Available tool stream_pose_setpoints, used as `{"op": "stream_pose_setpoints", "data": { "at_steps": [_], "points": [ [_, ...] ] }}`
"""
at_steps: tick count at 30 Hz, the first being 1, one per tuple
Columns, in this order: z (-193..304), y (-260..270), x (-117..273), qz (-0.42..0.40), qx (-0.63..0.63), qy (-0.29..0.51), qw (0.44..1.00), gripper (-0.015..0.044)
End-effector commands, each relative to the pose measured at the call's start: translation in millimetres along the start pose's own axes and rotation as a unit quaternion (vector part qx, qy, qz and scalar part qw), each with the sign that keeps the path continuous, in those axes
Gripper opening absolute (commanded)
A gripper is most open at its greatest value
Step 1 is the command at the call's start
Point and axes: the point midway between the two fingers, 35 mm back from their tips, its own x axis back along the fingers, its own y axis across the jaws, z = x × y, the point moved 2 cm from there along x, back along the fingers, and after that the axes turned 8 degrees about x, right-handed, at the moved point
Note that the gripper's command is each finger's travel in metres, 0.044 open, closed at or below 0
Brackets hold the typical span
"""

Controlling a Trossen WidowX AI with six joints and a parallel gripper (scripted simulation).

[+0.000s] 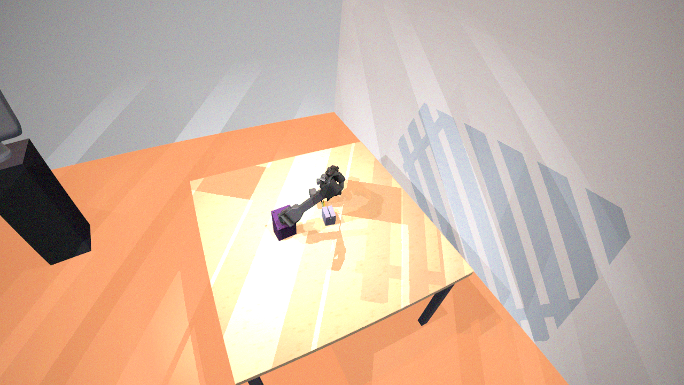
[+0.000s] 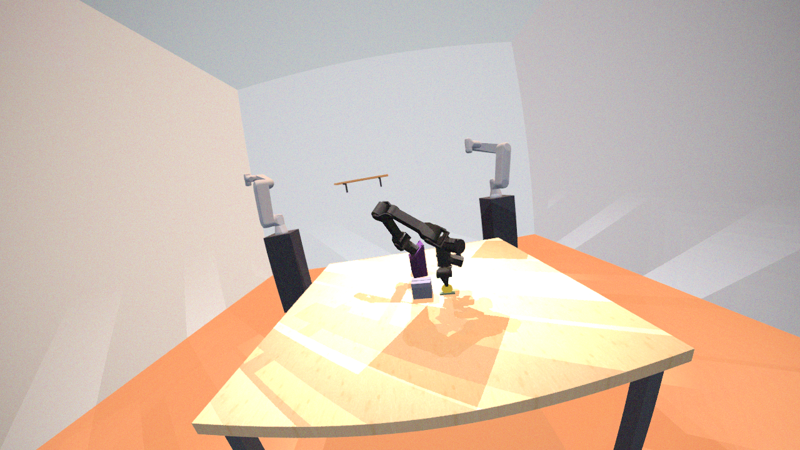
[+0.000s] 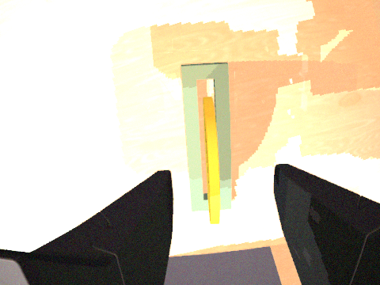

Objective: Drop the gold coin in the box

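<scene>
Poised above the gold coin (image 3: 211, 158), the gripper (image 3: 224, 185) hangs partly open and empty, its jaws well apart to straddle the thin disc. The coin stands on edge in its green holder (image 3: 225, 127) just beside the grey box (image 2: 421, 289), its rim running straight away from the wrist camera

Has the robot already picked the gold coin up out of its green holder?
No, the coin stands on edge in the green holder, with the gripper fingers apart on either side, not touching it.
</scene>
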Motion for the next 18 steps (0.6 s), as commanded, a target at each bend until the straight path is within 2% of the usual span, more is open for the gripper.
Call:
{"op": "stream_pose_setpoints", "data": {
  "at_steps": [1,18],
  "points": [
    [1,3,-8,-0.002,0.004,0.004,1.0,0.0161],
    [2,3,-35,-0.002,0.004,0.005,1.0,0.0161]
  ]
}}
